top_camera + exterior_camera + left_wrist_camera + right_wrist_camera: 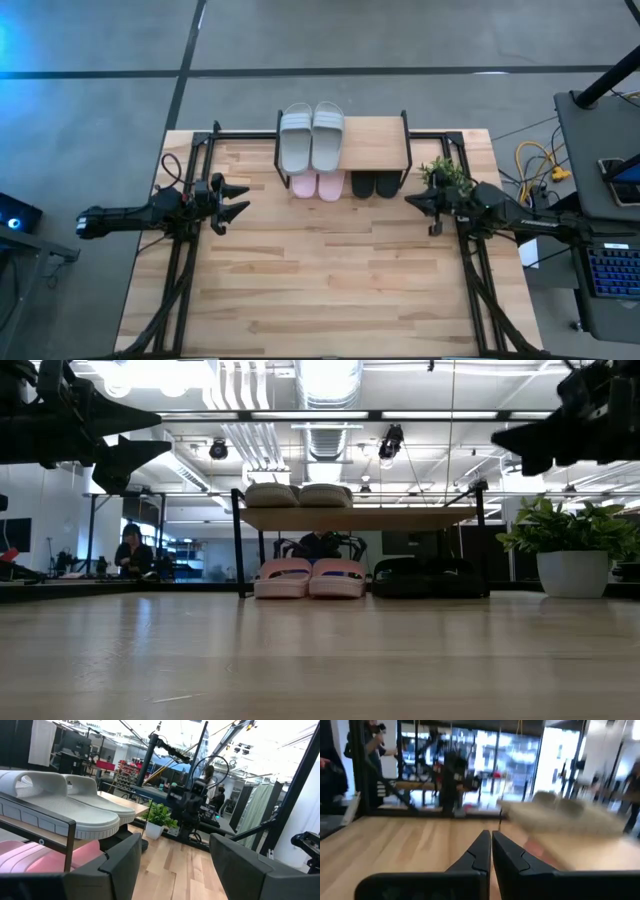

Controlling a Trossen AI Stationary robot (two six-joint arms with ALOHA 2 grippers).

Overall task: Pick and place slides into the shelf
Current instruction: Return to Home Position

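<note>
The shelf (375,143) stands at the table's far middle. A grey-green pair of slides (311,135) lies on the left half of its plank top. Under the plank, on the tabletop, a pale pink pair (317,185) and a black pair (374,185) stick out at the near side. My left gripper (242,200) hovers open near the table's left edge, pointing toward the shelf, nothing between its fingers. My right gripper (409,198) hovers shut near the right edge, pointing left, holding nothing.
A small potted plant (445,175) in a white pot stands right of the shelf, close to my right gripper. Black frame rails (180,280) run along the table's left and right sides. The bare tabletop (330,280) spreads in front of the shelf. A person (130,550) is in the room behind.
</note>
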